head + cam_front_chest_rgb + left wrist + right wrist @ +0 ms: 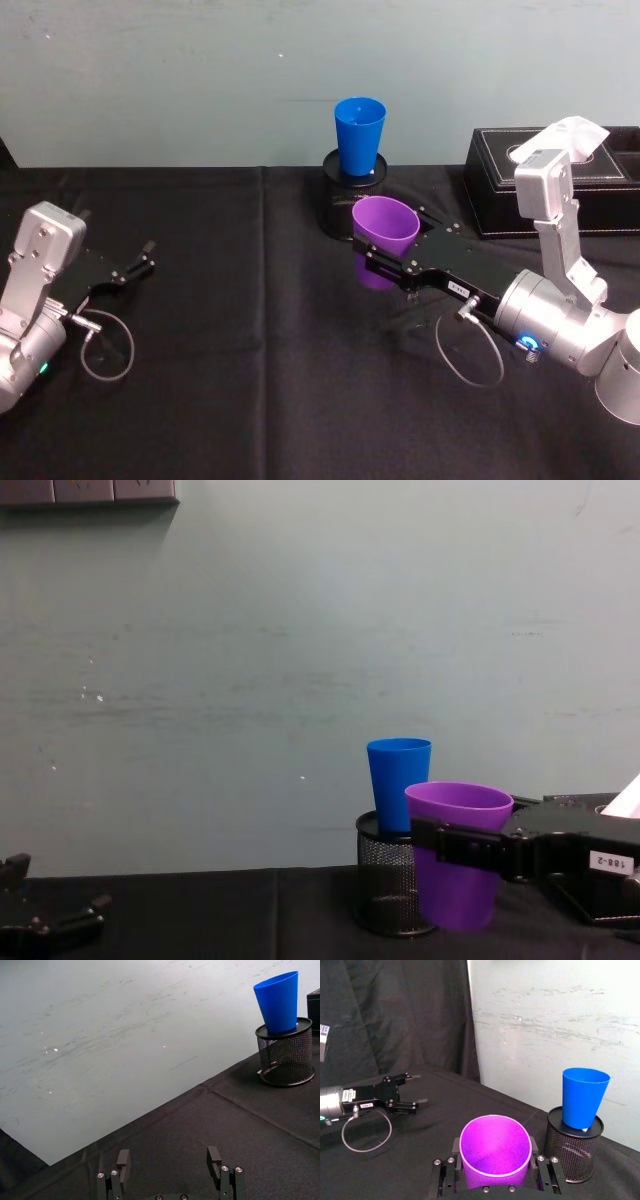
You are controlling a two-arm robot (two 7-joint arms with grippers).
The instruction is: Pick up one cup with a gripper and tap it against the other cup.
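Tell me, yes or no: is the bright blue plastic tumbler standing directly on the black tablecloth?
No, the bright blue plastic tumbler stands upright on the top of the black mesh pen holder.

Other cup (360, 135) sits on top of holder (335, 205), seemingly behind held cup (385, 228).

Soft, even light all round, with no hard shadows anywhere. The wall (150, 80) comes up bright and pale, while the black cloth (250, 380) swallows the light and its folds barely register. The purple cup (495, 1152) glows in the right wrist view as light passes through its side. The blue cup (278, 1002) is brighter down one side. A white tissue (585, 130) burns out to plain white. A blue ring light (530, 345) shines on the right arm (560, 315). Small specks glint on the wall in the left wrist view.
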